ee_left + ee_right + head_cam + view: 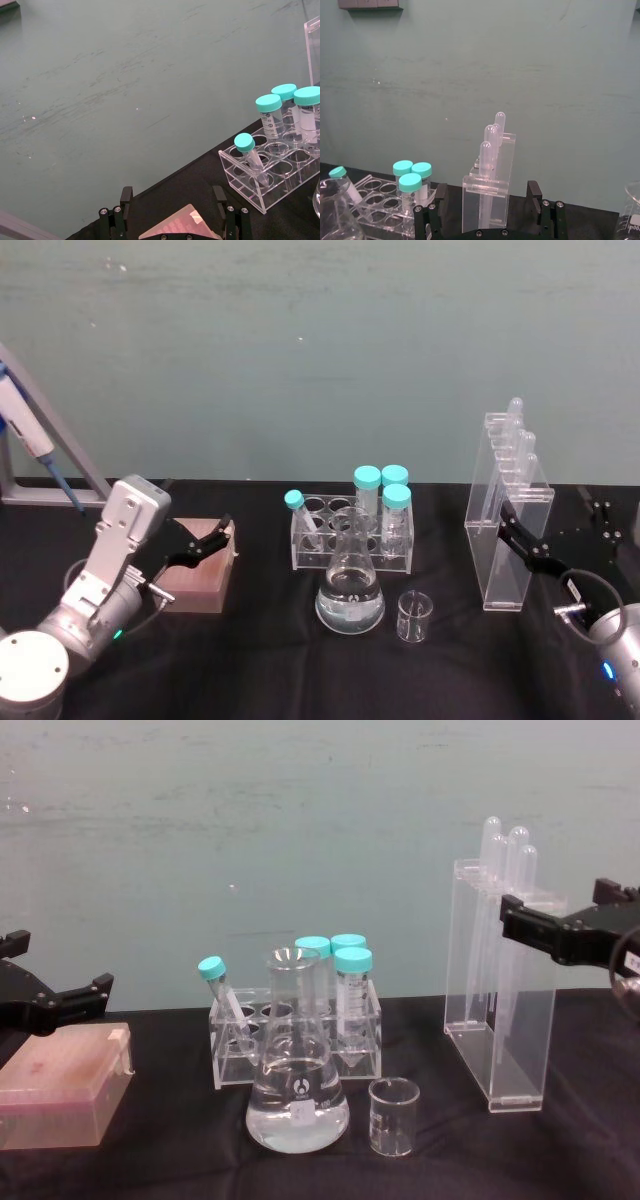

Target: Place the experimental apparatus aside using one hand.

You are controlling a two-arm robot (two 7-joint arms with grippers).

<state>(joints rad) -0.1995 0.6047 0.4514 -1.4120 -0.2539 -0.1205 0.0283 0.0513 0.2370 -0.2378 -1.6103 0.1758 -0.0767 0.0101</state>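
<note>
I'm holding my right claw [487, 189] open towards the acrylic pipette stand [495, 560], near the surface's [290, 670] right edge, left claw [216, 538] idling open over pink box [60, 1095]

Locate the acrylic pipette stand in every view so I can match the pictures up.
Head view: acrylic pipette stand on the right, past the small beaker.
Chest view: on the right, tallest item.
Left wrist view: a clear sliver at the picture's edge, beyond the tube rack.
Right wrist view: mid-picture, between the fingers of the open right gripper.
Shared landmark: the tube rack with teal caps, beside it.
</note>
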